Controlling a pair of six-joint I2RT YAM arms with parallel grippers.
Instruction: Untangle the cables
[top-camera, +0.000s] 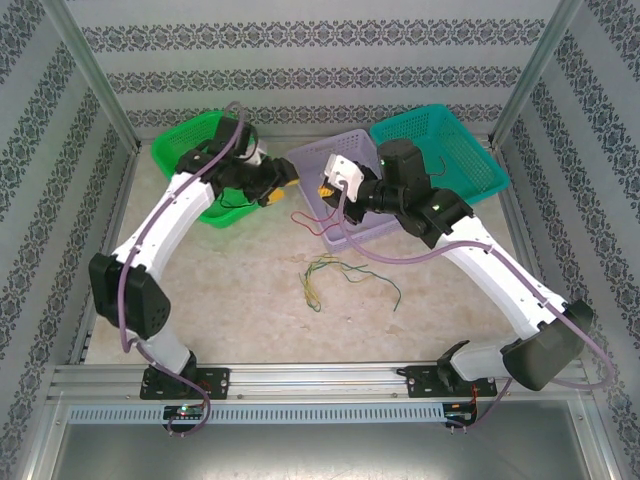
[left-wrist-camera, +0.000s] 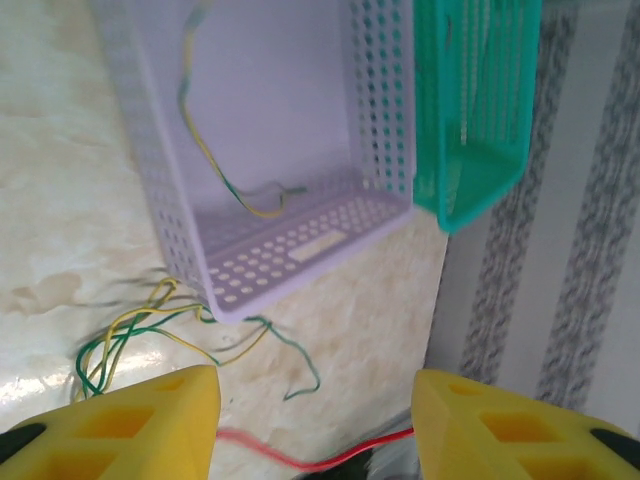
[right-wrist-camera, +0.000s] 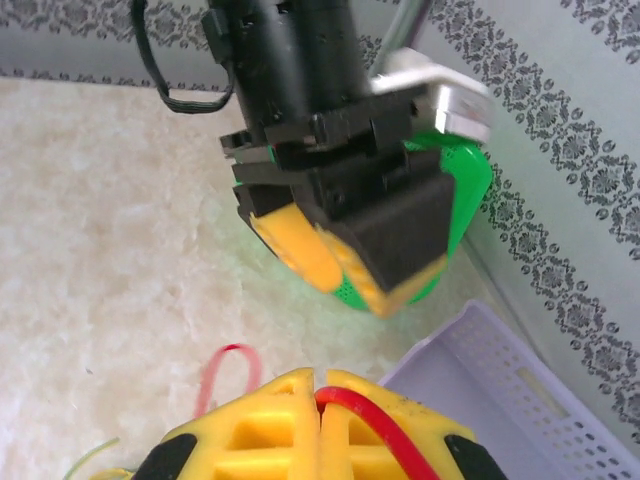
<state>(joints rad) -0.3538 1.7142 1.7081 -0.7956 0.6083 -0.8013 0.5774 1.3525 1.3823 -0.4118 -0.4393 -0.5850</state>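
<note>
Arms (top-camera: 165, 215) angled inward, left gripper (left-wrist-camera: 315, 425) parted, seemingly empty, right gripper (right-wrist-camera: 321, 415) pinching red cable (right-wrist-camera: 375, 425)

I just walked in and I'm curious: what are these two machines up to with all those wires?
Two robot arms are sorting a tangle of thin cables. The right hand is pinched shut on a red cable; the left hand faces it, fingers open, holding nothing. A loose bundle of green and yellow cables lies on the table near the purple basket, and one yellow-green cable lies inside that basket.
</note>
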